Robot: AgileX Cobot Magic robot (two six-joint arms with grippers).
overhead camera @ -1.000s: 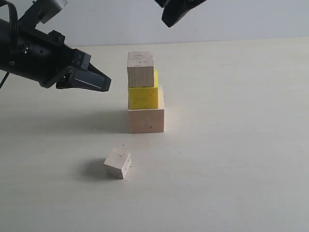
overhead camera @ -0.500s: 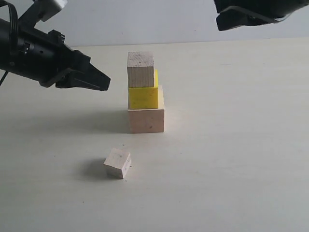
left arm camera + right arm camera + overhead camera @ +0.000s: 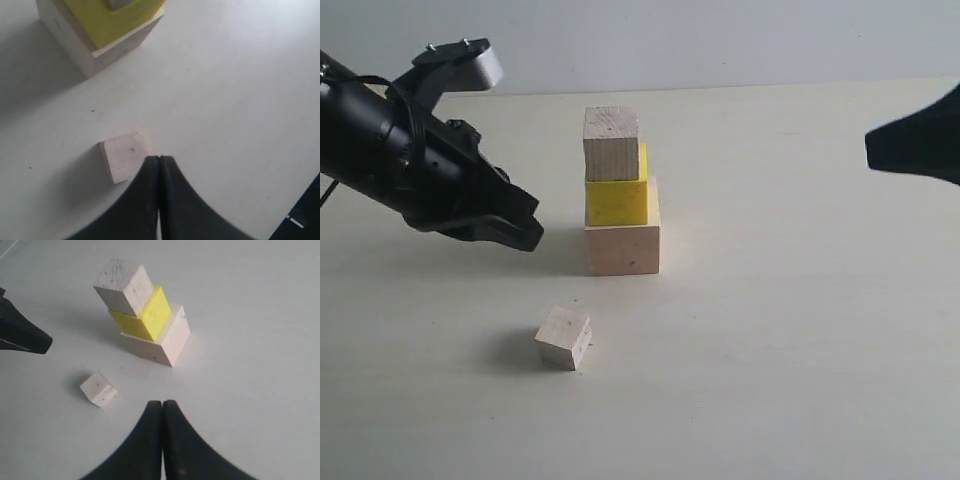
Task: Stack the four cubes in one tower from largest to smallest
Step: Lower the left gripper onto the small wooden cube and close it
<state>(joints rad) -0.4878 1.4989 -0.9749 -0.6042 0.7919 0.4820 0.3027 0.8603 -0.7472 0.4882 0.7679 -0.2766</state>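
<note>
three cubes stacked; the small wooden cube [image 3: 563,337] lies loose on the bench [image 3: 800,330]
the small wooden cube sits alone, turned a little askew, in front of the stack and to its left in the exterior view, well apart from it; the stack has the large wooden cube [image 3: 622,248] at the base, the yellow cube [image 3: 617,202] on it set toward its left side, and the medium wooden cube [image 3: 611,145] on top; the left gripper [image 3: 530,233] hangs above the bench left of the stack, fingers pressed together and empty; the right gripper [image 3: 162,403] is off at the right edge, fingers also together, holding nothing
</note>
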